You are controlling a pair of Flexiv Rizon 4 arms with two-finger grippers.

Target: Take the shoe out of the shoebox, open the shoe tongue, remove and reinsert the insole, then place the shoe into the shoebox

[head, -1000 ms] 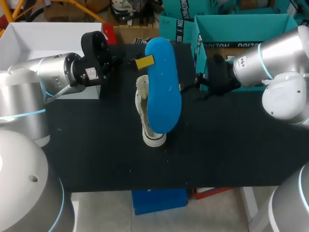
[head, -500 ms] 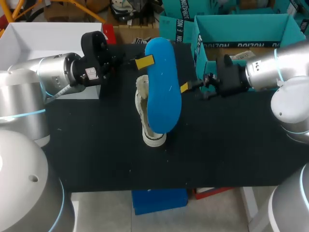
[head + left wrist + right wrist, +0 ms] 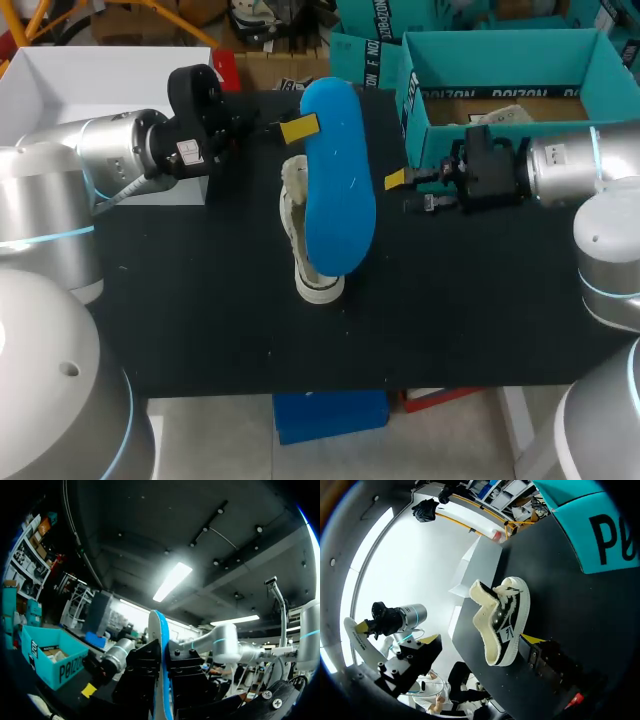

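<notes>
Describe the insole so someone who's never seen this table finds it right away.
At the middle of the black table lies a cream-lined shoe. Above it the left gripper holds the insole: the only flat, bright blue oval, unlike the boxy teal shoebox.

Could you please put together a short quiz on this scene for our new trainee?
1. True or false: the shoe lies inside the teal shoebox.
2. What is the left gripper shut on? A) the shoe B) the blue insole C) a shoelace
3. Fill in: the right gripper, near the teal shoebox and holding nothing, is ___.
Key: 1 false, it stands on the table; 2 B; 3 open.
</notes>
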